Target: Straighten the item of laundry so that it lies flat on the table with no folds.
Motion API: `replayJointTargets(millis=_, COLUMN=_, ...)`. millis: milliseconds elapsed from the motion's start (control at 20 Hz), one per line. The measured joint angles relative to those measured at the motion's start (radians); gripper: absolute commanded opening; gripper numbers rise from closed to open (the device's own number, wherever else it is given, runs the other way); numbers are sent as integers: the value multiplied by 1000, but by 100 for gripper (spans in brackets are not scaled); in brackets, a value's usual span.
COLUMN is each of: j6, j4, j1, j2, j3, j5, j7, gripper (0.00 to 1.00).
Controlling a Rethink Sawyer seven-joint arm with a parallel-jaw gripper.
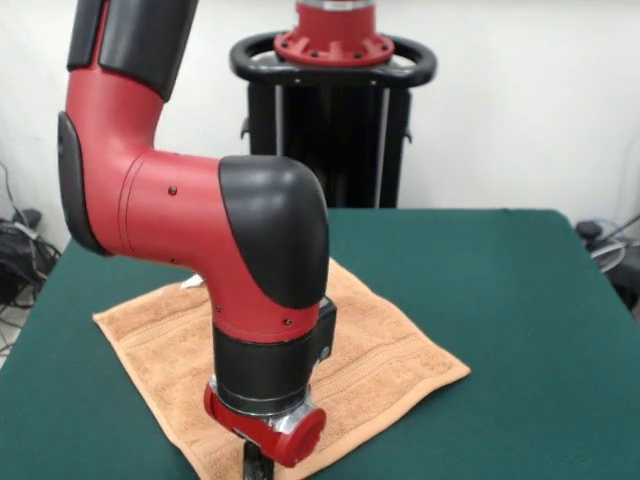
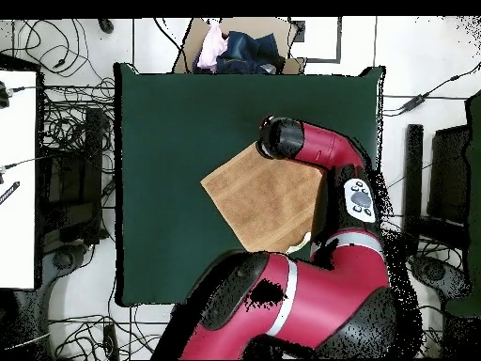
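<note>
The light orange-tan towel (image 1: 385,350) lies spread on the dark green table (image 1: 500,290), turned like a diamond, with band stripes near its edges and a small white tag (image 1: 192,283) at its far side. No large fold shows on the parts I can see. The arm hides its middle. My gripper (image 1: 257,468) hangs at the picture's bottom edge over the towel's near corner, cut off by the frame. In the overhead view the towel (image 2: 258,197) lies right of the middle of the table (image 2: 169,122), and the arm's wrist (image 2: 280,139) covers its top corner and the gripper.
The robot's pedestal (image 1: 335,90) stands at the table's far side. In the overhead view a cardboard box with clothes (image 2: 240,47) sits beyond the table's top edge. Cables lie on the floor at both sides, and a white surface (image 2: 17,188) is at the left.
</note>
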Motion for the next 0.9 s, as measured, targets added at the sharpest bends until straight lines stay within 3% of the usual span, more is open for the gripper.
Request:
replayJointTargets(millis=150, j6=117, j4=-33, j1=-5, j2=-5, j3=1, j5=-19, j7=-1, gripper=0)
replayJointTargets(millis=600, j6=684, j4=-178, j1=-26, j2=-33, j3=4, j5=-56, j7=-89, gripper=0)
replayJointTargets(millis=900, j6=786, j4=-218, j1=-25, j2=-80, j3=6, j5=-57, j7=-144, gripper=0)
